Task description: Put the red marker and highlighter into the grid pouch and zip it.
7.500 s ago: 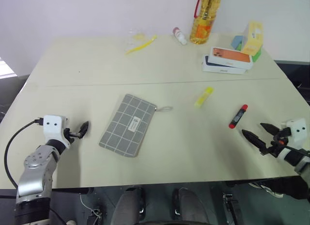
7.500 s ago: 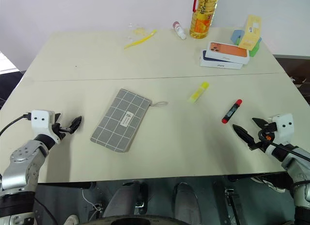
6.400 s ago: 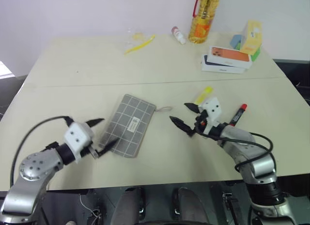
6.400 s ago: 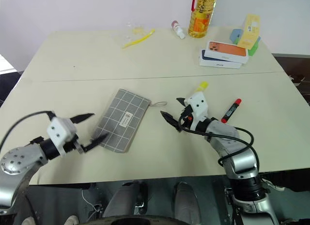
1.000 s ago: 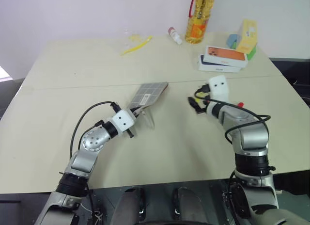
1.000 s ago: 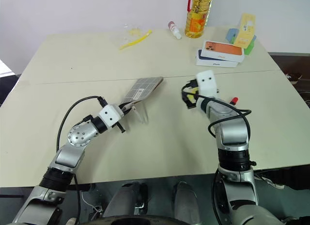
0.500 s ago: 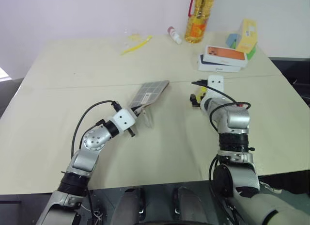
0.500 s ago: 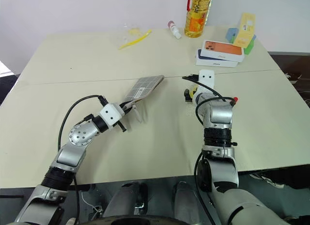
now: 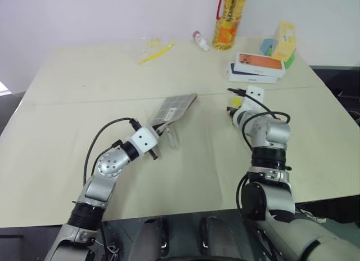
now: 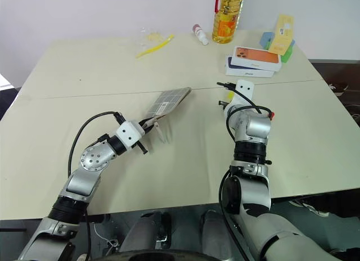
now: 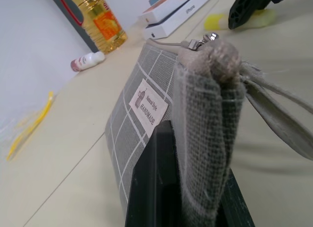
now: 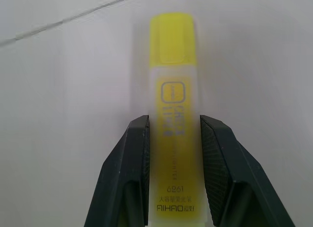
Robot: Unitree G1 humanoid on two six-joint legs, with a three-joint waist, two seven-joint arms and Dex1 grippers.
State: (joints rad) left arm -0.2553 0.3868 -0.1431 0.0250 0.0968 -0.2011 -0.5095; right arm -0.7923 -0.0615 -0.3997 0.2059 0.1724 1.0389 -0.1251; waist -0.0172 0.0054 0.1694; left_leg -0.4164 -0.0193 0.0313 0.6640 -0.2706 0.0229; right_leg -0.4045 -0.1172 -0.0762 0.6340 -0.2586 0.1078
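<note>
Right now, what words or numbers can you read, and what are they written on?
"HANDMADE": white label on the grid pouch.
"6261" and "AIHAO": barrel of the highlighter.
Print on the oil bottle and the phone boxes: too small to read.

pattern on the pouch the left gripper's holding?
Grey fabric with white grid lines on the grid pouch; the left wrist view shows it best.

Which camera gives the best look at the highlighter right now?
The right wrist view: the highlighter runs up the frame's middle, printed barrel between the right claw fingers. The left wrist view has it lying blurred far off; the head views give just a yellow sliver at that claw.
</note>
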